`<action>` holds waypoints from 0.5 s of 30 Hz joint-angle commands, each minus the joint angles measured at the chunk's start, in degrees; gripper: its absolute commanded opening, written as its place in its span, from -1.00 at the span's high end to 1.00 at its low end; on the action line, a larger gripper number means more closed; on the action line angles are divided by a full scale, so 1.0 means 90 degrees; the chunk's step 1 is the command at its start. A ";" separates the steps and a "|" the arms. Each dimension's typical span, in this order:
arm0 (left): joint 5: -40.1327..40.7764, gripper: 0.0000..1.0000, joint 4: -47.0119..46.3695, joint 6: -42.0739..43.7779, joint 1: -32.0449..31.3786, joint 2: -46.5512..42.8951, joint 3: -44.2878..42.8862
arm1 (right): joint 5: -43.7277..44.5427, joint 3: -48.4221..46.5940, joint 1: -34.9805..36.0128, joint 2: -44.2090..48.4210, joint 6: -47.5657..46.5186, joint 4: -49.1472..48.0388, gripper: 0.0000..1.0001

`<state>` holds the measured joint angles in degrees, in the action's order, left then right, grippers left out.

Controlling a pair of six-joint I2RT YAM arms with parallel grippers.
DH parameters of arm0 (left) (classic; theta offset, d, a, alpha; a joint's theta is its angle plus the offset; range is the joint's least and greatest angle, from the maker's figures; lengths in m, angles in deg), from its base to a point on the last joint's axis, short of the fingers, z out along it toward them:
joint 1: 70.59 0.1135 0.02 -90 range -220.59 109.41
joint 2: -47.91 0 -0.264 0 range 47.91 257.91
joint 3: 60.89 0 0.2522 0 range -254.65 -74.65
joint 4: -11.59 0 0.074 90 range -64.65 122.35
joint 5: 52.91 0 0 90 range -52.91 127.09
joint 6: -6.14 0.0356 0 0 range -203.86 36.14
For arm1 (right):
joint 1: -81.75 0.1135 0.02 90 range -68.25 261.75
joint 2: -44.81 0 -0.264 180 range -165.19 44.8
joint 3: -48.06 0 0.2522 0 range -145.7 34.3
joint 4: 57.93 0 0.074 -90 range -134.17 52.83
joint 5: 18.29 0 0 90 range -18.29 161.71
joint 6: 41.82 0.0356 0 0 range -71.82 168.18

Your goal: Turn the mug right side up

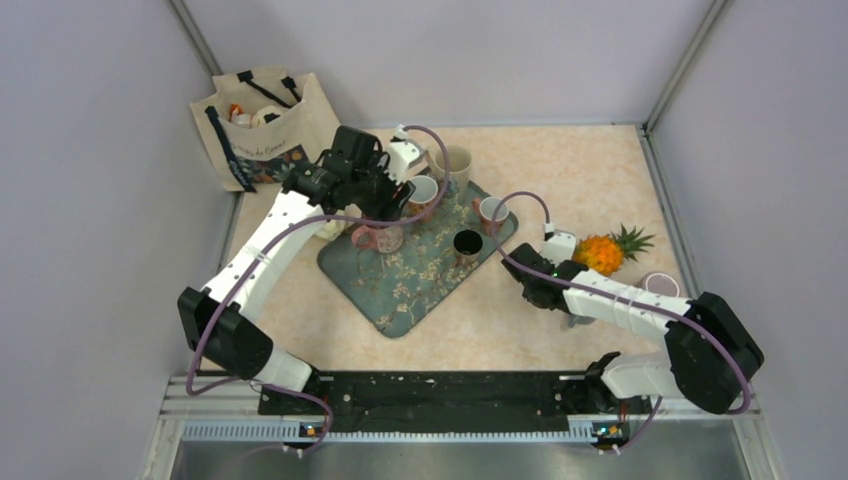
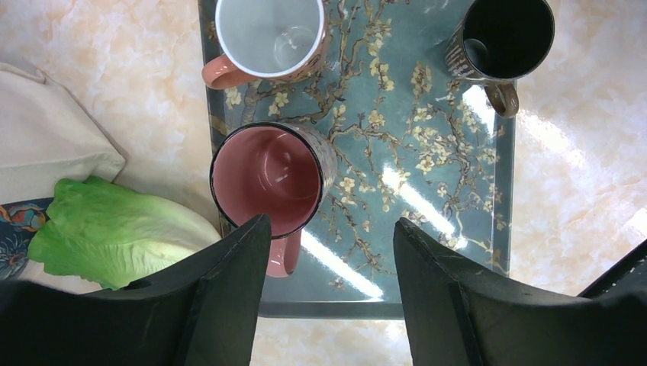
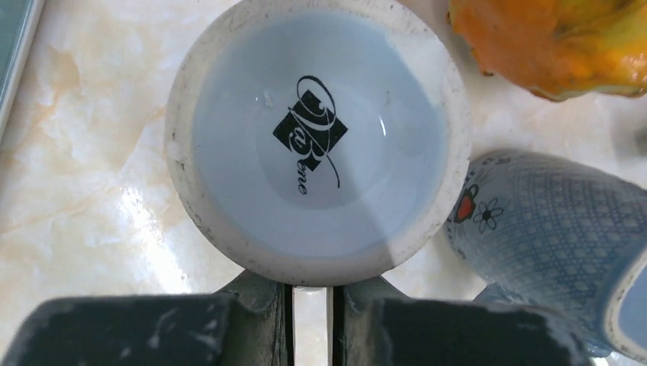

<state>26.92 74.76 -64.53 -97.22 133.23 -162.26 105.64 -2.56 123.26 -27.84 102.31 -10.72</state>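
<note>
Crowding the overturned mug [image 3: 317, 137], a patterned cup [image 3: 549, 229] sits just beside.

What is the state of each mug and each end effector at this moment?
white mug: upside down, base facing up.
pink-lined mug: upright, empty, on the tray.
white-lined mug: upright, empty.
black mug: upright.
left end effector: open, holding nothing.
right end effector: shut, apparently on the white mug's handle.

Overturned mug [image 3: 317, 137] crowded on one side by patterned cup [image 3: 549, 229] and pineapple [image 3: 557, 46]; open table [image 3: 76, 191] toward the tray [image 3: 11, 30].
</note>
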 commanded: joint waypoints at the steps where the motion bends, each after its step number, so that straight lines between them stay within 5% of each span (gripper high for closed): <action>1: -0.0159 -0.30 -0.0253 -0.0136 0.0052 -0.0312 0.0008 | 0.0628 -0.0134 0.0045 -0.0323 0.0021 0.0016 1.00; 10: -0.0546 -0.36 -0.0140 -0.0389 0.0312 -0.0326 -0.0129 | 0.0479 -0.0520 0.0033 0.1158 -0.0407 0.0252 1.00; 15: -0.1157 -0.47 0.0562 -0.0797 0.0608 0.0235 -0.1232 | 0.0727 -0.1075 -0.0088 0.2264 -0.0882 0.0167 1.00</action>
<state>22.39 77.12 -67.74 -93.53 133.10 -164.93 107.59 -4.62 123.15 -14.81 98.75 -6.46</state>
